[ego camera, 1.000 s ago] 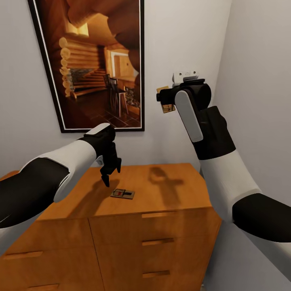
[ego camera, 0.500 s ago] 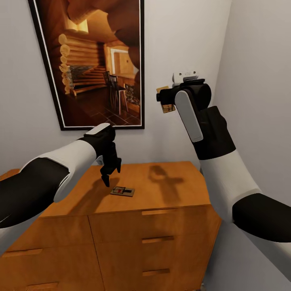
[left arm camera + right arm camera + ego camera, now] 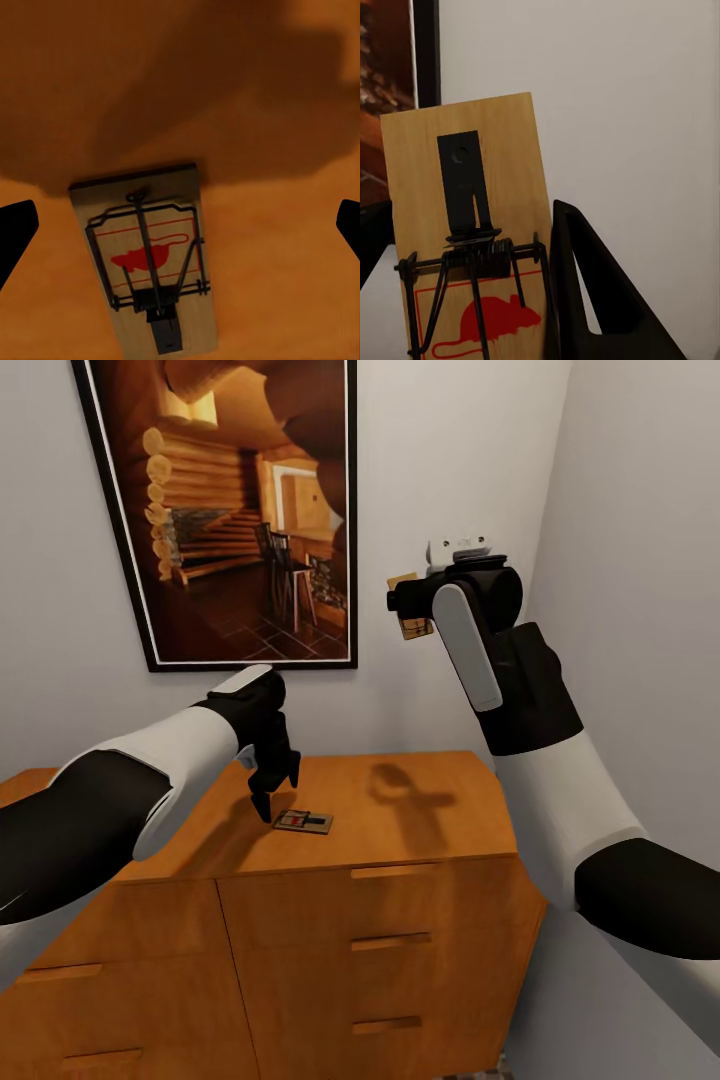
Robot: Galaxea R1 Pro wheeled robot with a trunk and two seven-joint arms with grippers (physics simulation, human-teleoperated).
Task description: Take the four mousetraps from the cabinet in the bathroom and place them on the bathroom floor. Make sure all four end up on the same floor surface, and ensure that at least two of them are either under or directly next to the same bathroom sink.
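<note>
Since one second ago the whole head view has shifted: the cabinet (image 3: 330, 920) and the framed log-cabin picture (image 3: 215, 510) now sit a little higher in it, while both arms keep the same place, so the camera has moved and not the things. Nearest are the drawer fronts of the cabinet with their slim bar handles. On its flat top lies one mousetrap (image 3: 303, 822), close to the front edge, flat, with its wire parts facing up. The left gripper (image 3: 272, 792) hangs just above the trap's left end, pointing down; in the left wrist view its two dark fingertips stand far apart at both edges, with the mousetrap (image 3: 146, 262) between them and not touched, so the jaws are spread wide. Higher and on the right side, the right gripper (image 3: 412, 610) is raised in front of the grey wall (image 3: 440, 480) and is closed on a second mousetrap (image 3: 410, 622). In the right wrist view this second mousetrap (image 3: 472, 247) stands upright with its red mouse print showing, and one black finger (image 3: 585, 300) lies against its edge. Farthest is the wall with the picture on it, behind the cabinet.
</note>
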